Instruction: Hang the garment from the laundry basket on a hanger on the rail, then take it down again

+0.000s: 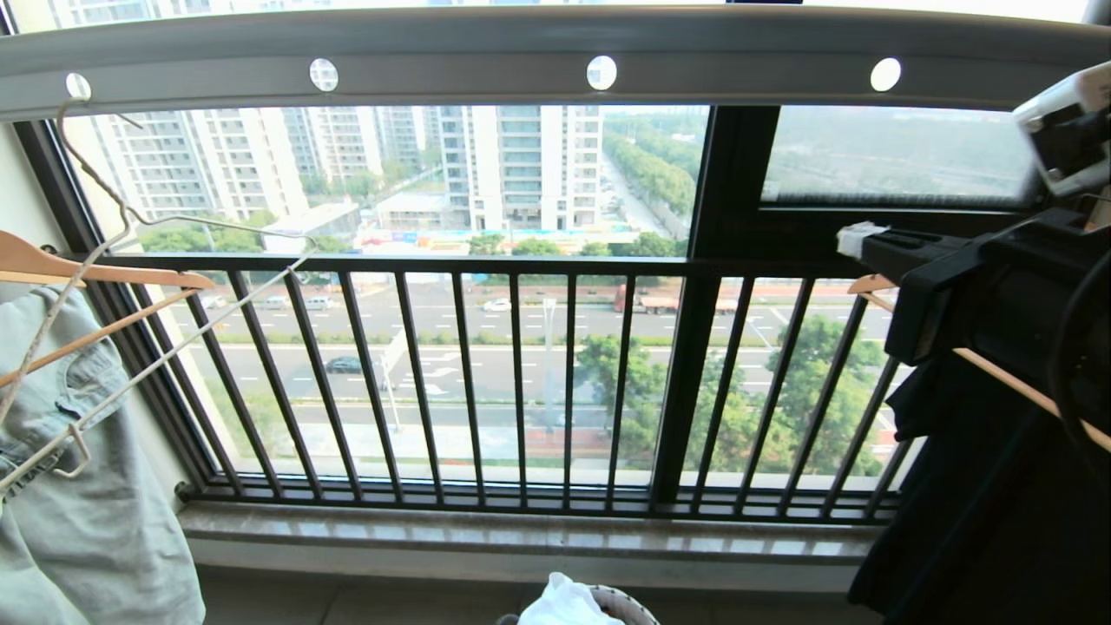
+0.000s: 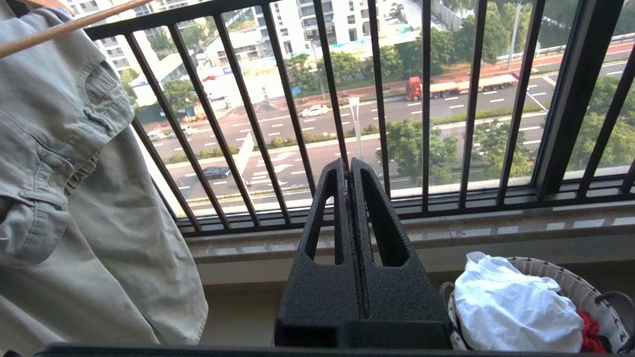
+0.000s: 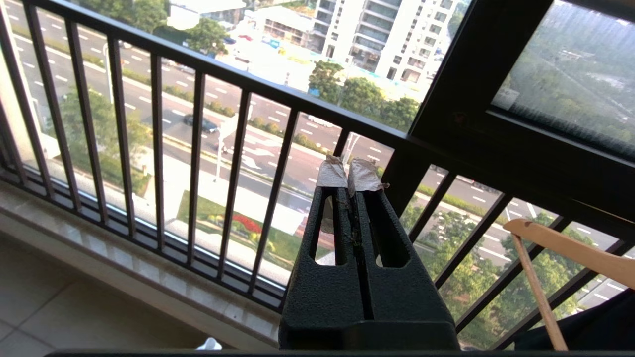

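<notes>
Nearest the robot, at the bottom edge of the head view, the garment (image 1: 564,603) lies as a crumpled white heap in the laundry basket (image 1: 627,602), a small round white woven basket; the left wrist view shows the same bunched cloth (image 2: 511,310) filling most of the basket (image 2: 570,282), with a scrap of red fabric (image 2: 589,331) beside it and a dark loop handle (image 2: 615,300) at the rim. No logo or lettering shows on the folds, and nothing readable appears anywhere in the scene. The left gripper (image 2: 348,168) has its two black fingers pressed together with nothing between them; the basket sits on the floor below and to one side of it, well apart from the fingertips. The right gripper (image 3: 347,176) is likewise closed on nothing, its tips wrapped in pale tape, and stands high at the right of the head view (image 1: 855,239), far above the basket and in front of the black garment (image 1: 972,486) on a wooden hanger (image 3: 570,253). At the left, the pale green-grey garment (image 1: 78,486) hangs from another wooden hanger (image 1: 95,273), and across it leans the hanger (image 1: 165,347), thin, cream-white and bare, its long hook (image 1: 74,130) reaching up to a hole in the rail (image 1: 469,52). The rail runs wide and grey across the top, pierced with round holes. Beyond stand the stone sill (image 1: 521,542), the black barred railing (image 1: 521,382), and the road and tower blocks outside.
</notes>
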